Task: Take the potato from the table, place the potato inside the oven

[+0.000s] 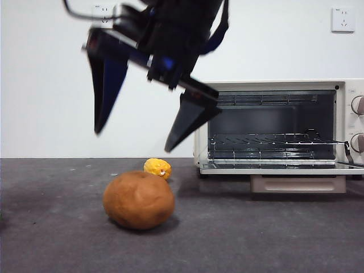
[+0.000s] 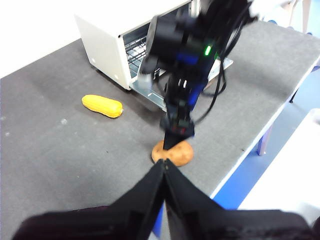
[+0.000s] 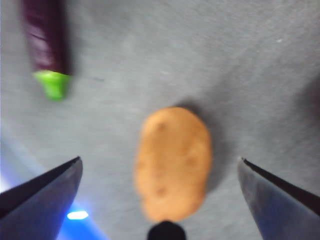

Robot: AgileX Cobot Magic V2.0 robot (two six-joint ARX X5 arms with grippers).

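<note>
The orange-brown potato [image 1: 139, 200] lies on the dark grey table [image 1: 273, 239], left of the oven. My right gripper [image 1: 133, 141] hangs open right above it, apart from it, its jaws spread wider than the potato [image 3: 173, 162] in the right wrist view. The cream-white oven [image 1: 273, 125] stands at the back right with its door folded down and its wire rack showing. My left gripper [image 2: 164, 172] is shut with nothing in it and waits back from the potato [image 2: 184, 152], which the right gripper [image 2: 176, 136] partly hides in that view.
A small bumpy yellow fruit-like object [image 1: 157, 168] lies behind the potato, near the oven's left corner. A purple eggplant with a green stem [image 3: 47, 40] lies on the table beside the potato. The table's edge [image 2: 250, 150] runs close to the potato.
</note>
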